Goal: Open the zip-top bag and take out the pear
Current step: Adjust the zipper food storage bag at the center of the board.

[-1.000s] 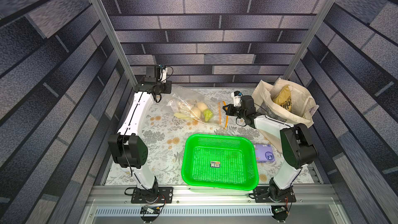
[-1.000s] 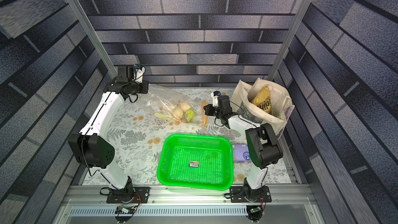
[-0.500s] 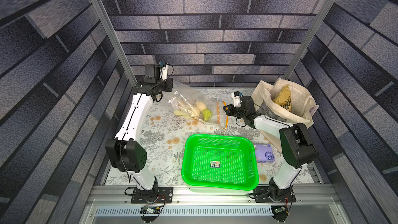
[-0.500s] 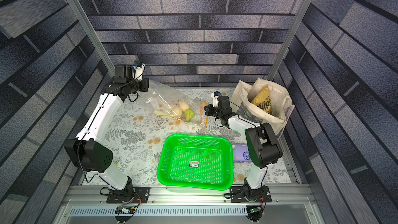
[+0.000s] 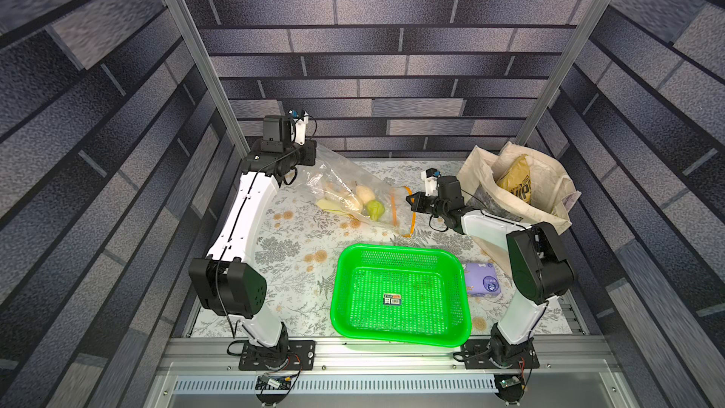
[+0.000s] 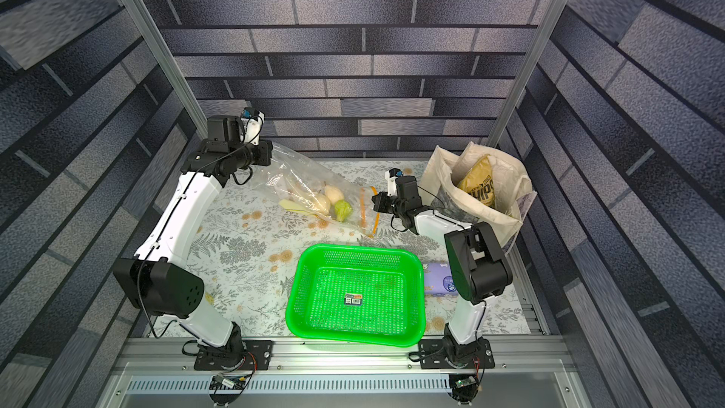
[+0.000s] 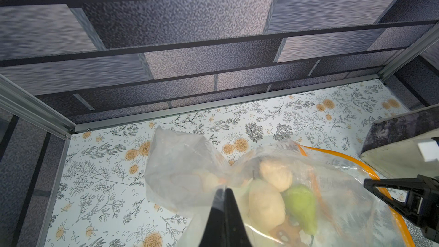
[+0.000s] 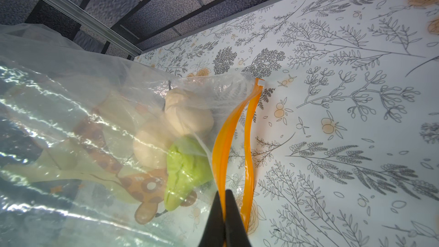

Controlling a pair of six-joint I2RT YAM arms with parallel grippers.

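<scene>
Tabletop (image 5: 298, 268) in floral print, brick-patterned walls (image 5: 392, 52) around; left fingers (image 7: 231, 222) and right fingers (image 8: 213, 224) each pinch the zip-top bag (image 5: 345, 174).

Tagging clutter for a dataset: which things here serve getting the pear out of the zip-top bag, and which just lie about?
In use: zip-top bag, green pear, left hand, right hand, both pinching the bag.
Lying about: green basket, canvas tote bag, purple tissue pack.
</scene>
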